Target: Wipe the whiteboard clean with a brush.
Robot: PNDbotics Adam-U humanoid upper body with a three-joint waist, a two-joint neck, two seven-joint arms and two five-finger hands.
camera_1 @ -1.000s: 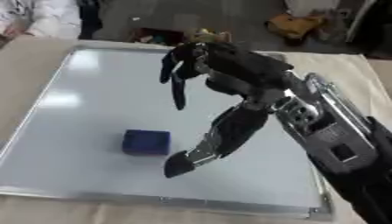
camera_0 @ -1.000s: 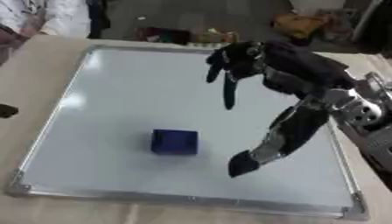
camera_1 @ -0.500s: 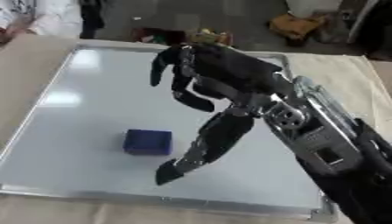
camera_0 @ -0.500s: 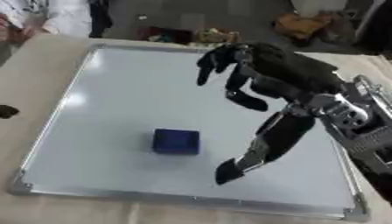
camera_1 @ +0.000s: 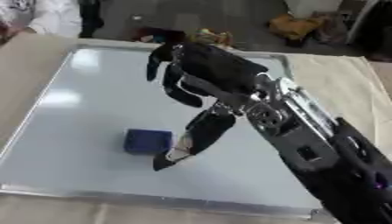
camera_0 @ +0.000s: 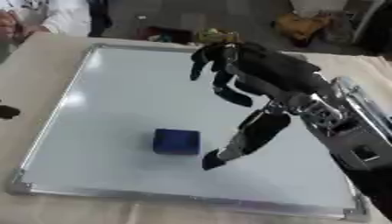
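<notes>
A white whiteboard (camera_0: 115, 100) with a silver frame lies flat on the beige table. A small blue block, the brush (camera_0: 177, 141), sits on the board's lower middle. My right hand (camera_0: 257, 74) reaches in from the right and hovers above the board, fingers spread and relaxed, holding nothing. Its thumb (camera_0: 245, 140) points down, with its tip just right of the brush; I cannot tell whether it touches. The fingers extend toward the board's far edge. My left hand shows only a dark fingertip, at the left edge of the left eye view.
The small dark shape left of the board is my left hand's fingertip, above the table. A person's white sleeve (camera_0: 54, 15) shows at the far left corner. Clutter sits on the floor beyond the table's far edge. Beige cloth (camera_1: 344, 83) covers the table to the right.
My right hand has moved left and toward the brush. Its thumb tip has come from well right of the block to just beside it. The brush has stayed in place.
</notes>
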